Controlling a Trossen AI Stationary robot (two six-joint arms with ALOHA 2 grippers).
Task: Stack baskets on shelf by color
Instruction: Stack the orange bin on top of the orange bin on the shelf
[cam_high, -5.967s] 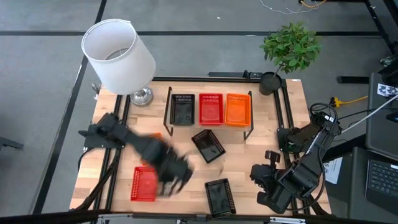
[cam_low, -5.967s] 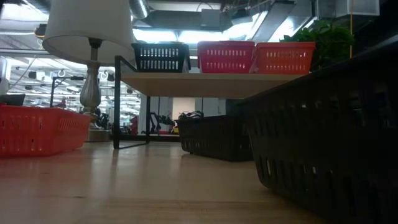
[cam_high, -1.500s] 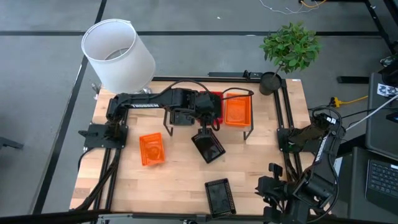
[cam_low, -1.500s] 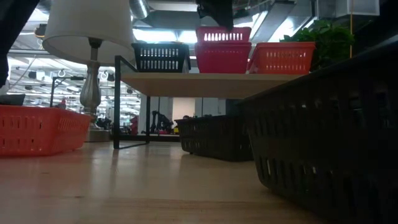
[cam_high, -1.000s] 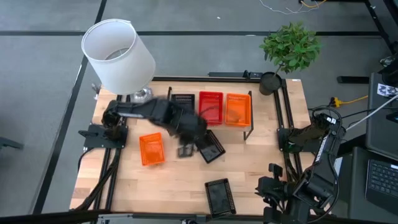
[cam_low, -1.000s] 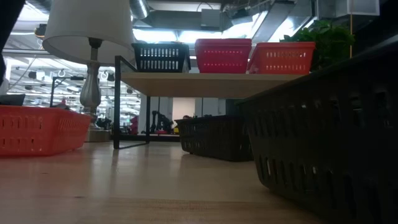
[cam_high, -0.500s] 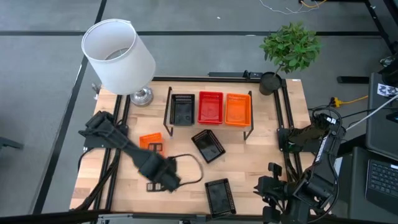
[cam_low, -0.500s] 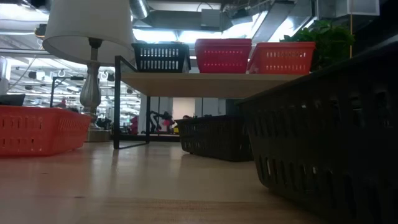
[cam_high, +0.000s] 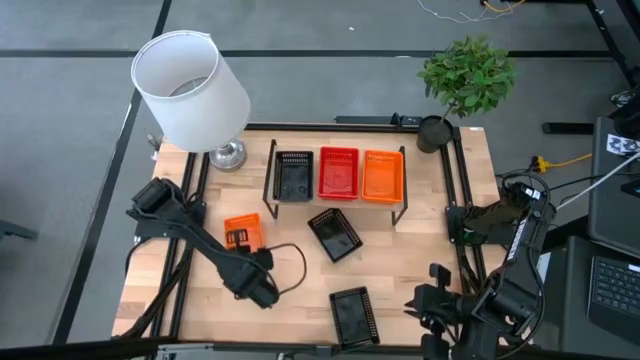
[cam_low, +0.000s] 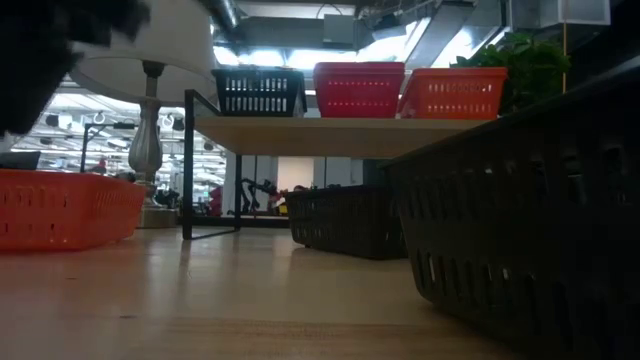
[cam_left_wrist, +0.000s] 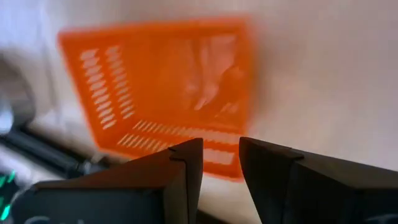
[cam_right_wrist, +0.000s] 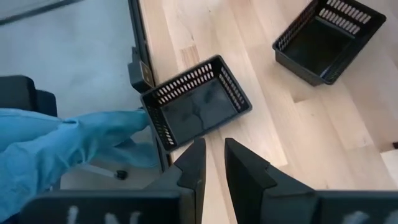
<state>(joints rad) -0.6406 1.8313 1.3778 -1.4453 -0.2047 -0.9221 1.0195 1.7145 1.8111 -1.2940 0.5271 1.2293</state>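
An orange basket (cam_left_wrist: 168, 102) lies flat on the counter (cam_high: 400, 260), just beyond the left gripper (cam_left_wrist: 221, 152), whose fingers (cam_left_wrist: 186, 163) stand slightly parted, holding nothing. The right gripper (cam_right_wrist: 211, 163), fingers narrowly apart and empty, hovers near a black basket (cam_right_wrist: 196, 102).

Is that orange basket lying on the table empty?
Empty. The orange basket shows only its bare bottom in the left wrist view, nothing inside.

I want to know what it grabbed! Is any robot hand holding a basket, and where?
No. The left gripper hangs empty above the orange basket; the right gripper holds nothing either.
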